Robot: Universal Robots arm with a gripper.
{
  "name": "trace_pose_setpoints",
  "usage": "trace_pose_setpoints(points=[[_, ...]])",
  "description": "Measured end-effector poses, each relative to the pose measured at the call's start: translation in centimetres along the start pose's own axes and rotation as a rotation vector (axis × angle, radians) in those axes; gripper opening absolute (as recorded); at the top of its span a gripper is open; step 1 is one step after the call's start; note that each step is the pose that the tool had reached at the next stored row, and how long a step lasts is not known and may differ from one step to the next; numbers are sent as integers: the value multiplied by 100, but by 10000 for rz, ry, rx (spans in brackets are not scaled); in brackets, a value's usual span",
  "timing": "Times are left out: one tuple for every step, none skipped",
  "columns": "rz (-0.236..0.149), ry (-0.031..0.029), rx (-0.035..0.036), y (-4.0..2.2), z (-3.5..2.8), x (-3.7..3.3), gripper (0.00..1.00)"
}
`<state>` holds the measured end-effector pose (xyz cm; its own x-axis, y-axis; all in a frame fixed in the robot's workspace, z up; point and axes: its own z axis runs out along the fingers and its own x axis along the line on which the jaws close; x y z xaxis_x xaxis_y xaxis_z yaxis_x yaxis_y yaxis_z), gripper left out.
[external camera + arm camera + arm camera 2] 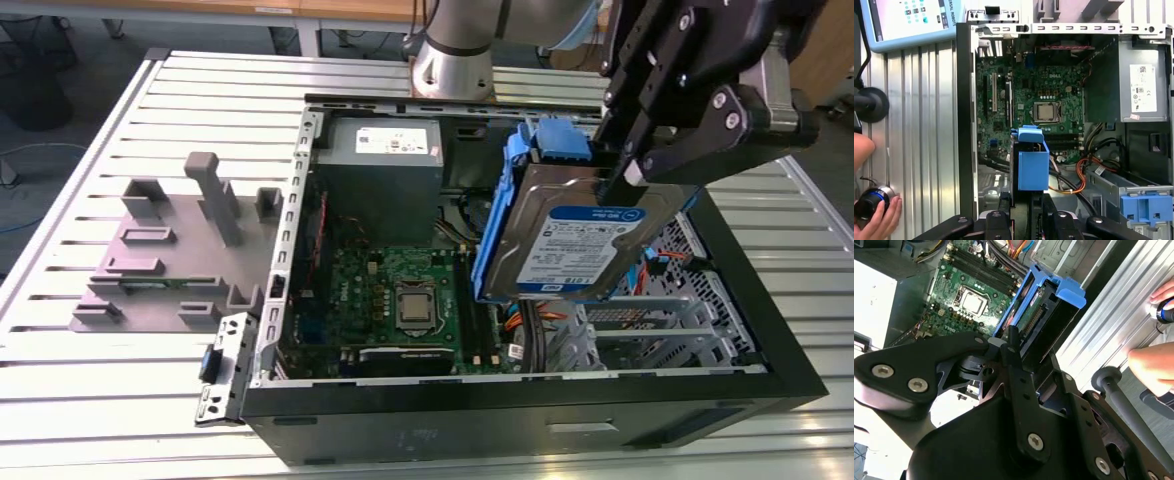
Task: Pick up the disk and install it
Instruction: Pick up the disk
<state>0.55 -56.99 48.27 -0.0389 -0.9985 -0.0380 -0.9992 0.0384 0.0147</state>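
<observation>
Lying open on its side on a slatted metal counter (120, 400), a black computer case (534, 425) takes up most of the exterior view. The robot arm's black tool (627, 180) reaches down over the half of the case toward the exterior view's right. On the counter, at the exterior view's left and just beside the case, stands a grey plastic fixture (160, 260) with several upright posts.

Inside the case, a grey metal power supply box (380, 150) with a white sticker sits in the far corner. A green circuit board (400, 290) covers the floor of the case below it, with a silver processor socket (416, 305) near its middle.

The tool is clamped shut on the disk (574, 250), gripping it at its upper end. The disk is a silver-grey hard drive with a white-and-blue label, framed by a blue plastic bracket. It hangs nearly upright, slightly tilted, its label facing the exterior camera. It is held in the air over the metal drive cage (641, 330) at the exterior view's right side of the case. Orange and black cables run under it.

In the first wrist view, a separate blue plastic latch piece (1146, 207) sits on a grey rail inside the case. A person's hand (876, 220) rests on a round knob beside the case.
</observation>
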Motion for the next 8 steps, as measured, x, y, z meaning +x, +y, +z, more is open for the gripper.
trace_pose_setpoints(points=[[0,0,0,-26,7,3,35],[-1,1,-1,-50,13,5,35],[-1,2,-1,-79,20,8,35],[-2,2,-1,-107,26,10,35],[-1,1,0,-134,33,12,35],[0,3,-1,-162,38,13,35],[0,4,-1,-191,43,13,35],[-1,4,-1,-222,49,13,35]])
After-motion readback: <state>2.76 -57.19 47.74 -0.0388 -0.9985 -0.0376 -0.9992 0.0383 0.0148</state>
